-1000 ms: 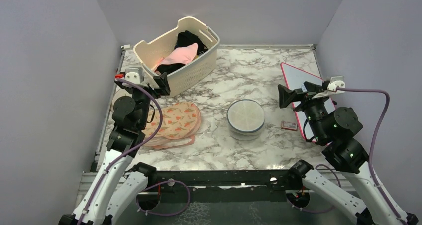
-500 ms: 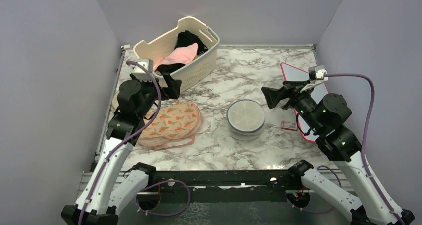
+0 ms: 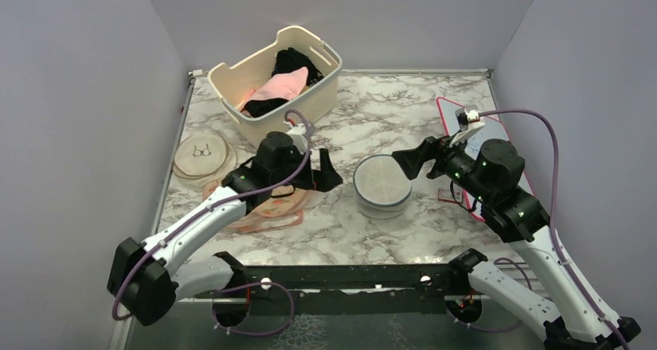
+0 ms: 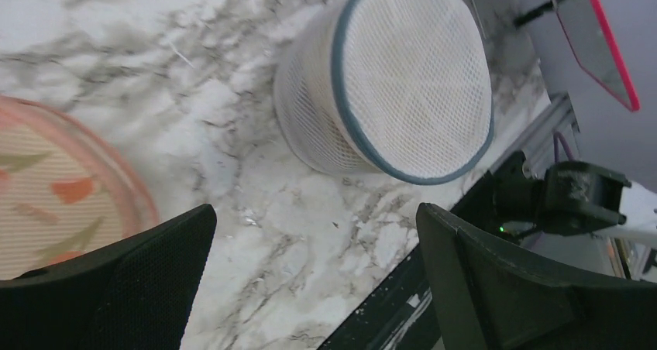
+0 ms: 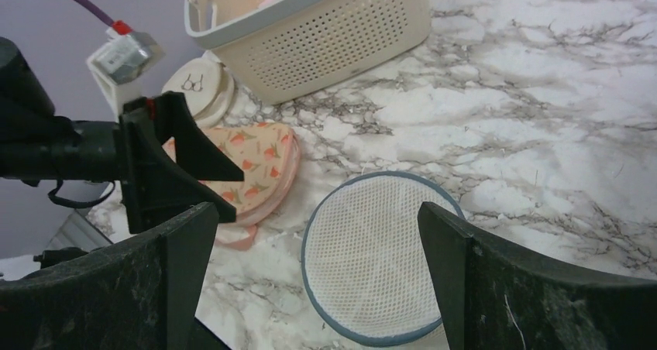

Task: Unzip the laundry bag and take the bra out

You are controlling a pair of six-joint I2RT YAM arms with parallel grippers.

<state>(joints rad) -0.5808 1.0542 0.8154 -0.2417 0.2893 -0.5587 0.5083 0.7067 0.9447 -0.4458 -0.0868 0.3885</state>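
i see the laundry bag (image 3: 382,182) standing upright on the marble surface (image 3: 387,110), about in the middle and a little toward the right arm. it is a round white mesh drum with a blue-grey rim, and its flat top faces up. nothing touches it.

the left gripper (image 3: 319,173) hangs just beside the bag on its left side. its fingers are wide apart with nothing between them, and in the left wrist view the bag sits ahead of the gap. the right gripper (image 3: 411,161) hovers near the far right edge of the bag, also spread apart and empty. its wrist view looks down on the bag's top.

left of the bag, partly under the left arm, lies a flat peach pouch (image 3: 280,204). further left is a cream disc (image 3: 203,155) with a bra drawing. a cream basket (image 3: 306,106) with pink and black clothes stands at the back. a board with a pink edge (image 3: 452,111) lies at the right, with a small red thing (image 3: 448,195) near it.
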